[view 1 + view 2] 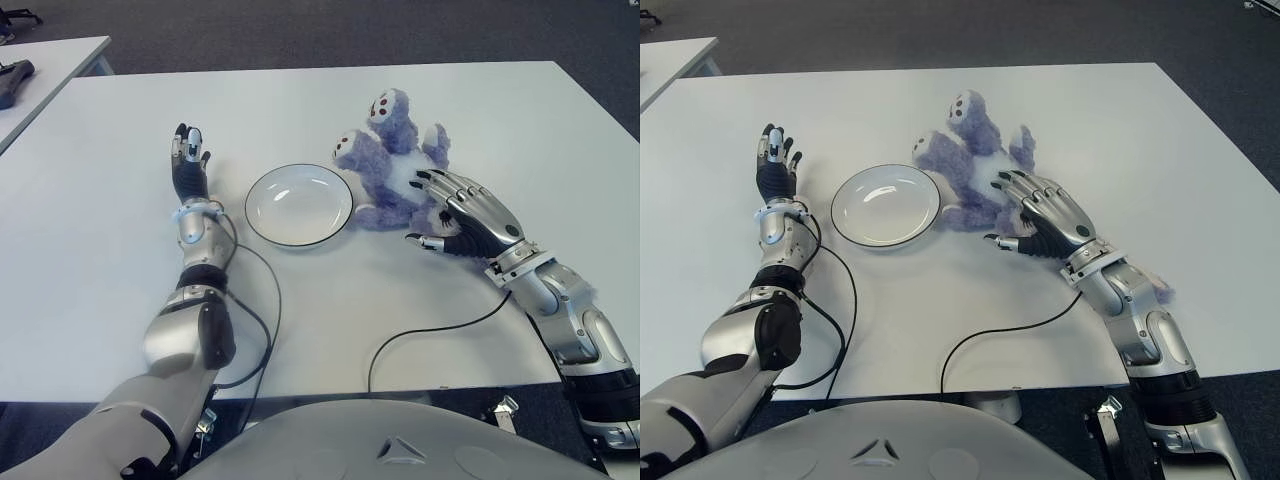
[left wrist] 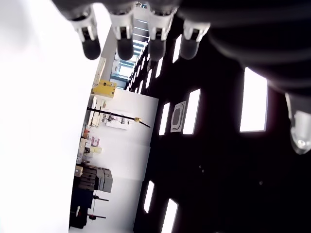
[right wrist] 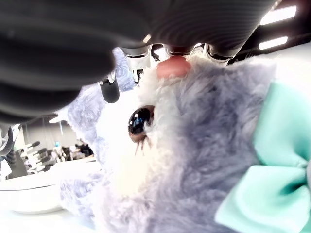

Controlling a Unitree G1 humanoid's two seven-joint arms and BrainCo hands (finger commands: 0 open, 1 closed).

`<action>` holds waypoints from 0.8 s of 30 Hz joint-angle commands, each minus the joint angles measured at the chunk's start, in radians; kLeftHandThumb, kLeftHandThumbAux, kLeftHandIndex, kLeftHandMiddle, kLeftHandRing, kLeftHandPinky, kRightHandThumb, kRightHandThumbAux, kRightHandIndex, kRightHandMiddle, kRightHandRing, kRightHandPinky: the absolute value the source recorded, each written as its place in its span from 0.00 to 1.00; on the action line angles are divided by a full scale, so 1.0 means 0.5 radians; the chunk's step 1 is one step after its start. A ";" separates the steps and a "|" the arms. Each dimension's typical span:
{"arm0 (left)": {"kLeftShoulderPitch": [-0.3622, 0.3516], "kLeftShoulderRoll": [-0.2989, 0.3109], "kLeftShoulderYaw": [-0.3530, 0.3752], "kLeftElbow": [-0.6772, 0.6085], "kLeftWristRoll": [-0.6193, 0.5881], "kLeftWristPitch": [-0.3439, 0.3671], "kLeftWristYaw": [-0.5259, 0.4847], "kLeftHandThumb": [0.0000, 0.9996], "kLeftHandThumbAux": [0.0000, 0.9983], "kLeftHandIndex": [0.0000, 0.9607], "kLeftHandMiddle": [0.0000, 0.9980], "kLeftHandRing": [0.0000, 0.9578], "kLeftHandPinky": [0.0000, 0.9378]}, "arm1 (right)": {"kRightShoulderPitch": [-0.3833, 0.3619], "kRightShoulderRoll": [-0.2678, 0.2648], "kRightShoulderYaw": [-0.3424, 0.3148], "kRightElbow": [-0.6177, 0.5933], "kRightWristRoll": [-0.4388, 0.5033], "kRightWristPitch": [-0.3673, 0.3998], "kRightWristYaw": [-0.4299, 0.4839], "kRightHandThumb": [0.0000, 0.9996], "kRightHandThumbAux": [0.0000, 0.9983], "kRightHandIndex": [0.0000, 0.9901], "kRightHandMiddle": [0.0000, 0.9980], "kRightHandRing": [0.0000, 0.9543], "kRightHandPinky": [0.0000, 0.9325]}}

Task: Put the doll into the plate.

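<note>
A purple plush doll (image 1: 385, 165) lies on the white table (image 1: 110, 140), touching the right side of an empty white plate (image 1: 298, 205) with a dark rim. My right hand (image 1: 442, 212) is laid over the doll's near right part, fingers stretched across the fur and thumb held apart near the table. The right wrist view shows the doll's (image 3: 194, 160) face and a mint bow right under the palm, with the plate (image 3: 29, 194) beyond. My left hand (image 1: 189, 160) shows to the left of the plate, fingers (image 2: 121, 39) straight and holding nothing.
A black cable (image 1: 430, 330) runs over the table from the right forearm toward the near edge, and another loops by the left forearm (image 1: 262, 320). A second white table (image 1: 50, 60) with a dark object (image 1: 12, 80) stands at the far left.
</note>
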 commanded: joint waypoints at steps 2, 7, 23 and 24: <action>0.618 -0.089 0.082 0.393 -0.064 -0.032 -0.048 0.00 0.41 0.00 0.01 0.01 0.04 | 0.098 -0.059 -0.013 0.096 -0.045 0.044 0.033 0.25 0.26 0.00 0.00 0.00 0.00; 0.624 -0.090 0.058 0.387 -0.036 -0.021 0.001 0.00 0.41 0.00 0.01 0.01 0.03 | 0.082 -0.080 -0.022 0.110 -0.104 0.047 -0.015 0.26 0.26 0.00 0.00 0.00 0.00; 0.610 -0.083 0.055 0.394 -0.043 0.005 0.022 0.00 0.42 0.00 0.01 0.02 0.04 | -0.125 -0.113 0.050 0.419 -0.455 0.170 -0.263 0.26 0.29 0.01 0.00 0.00 0.00; 0.611 -0.085 0.057 0.393 -0.046 -0.002 0.014 0.00 0.42 0.00 0.01 0.02 0.04 | -0.132 -0.111 0.054 0.431 -0.470 0.184 -0.269 0.26 0.29 0.01 0.00 0.00 0.00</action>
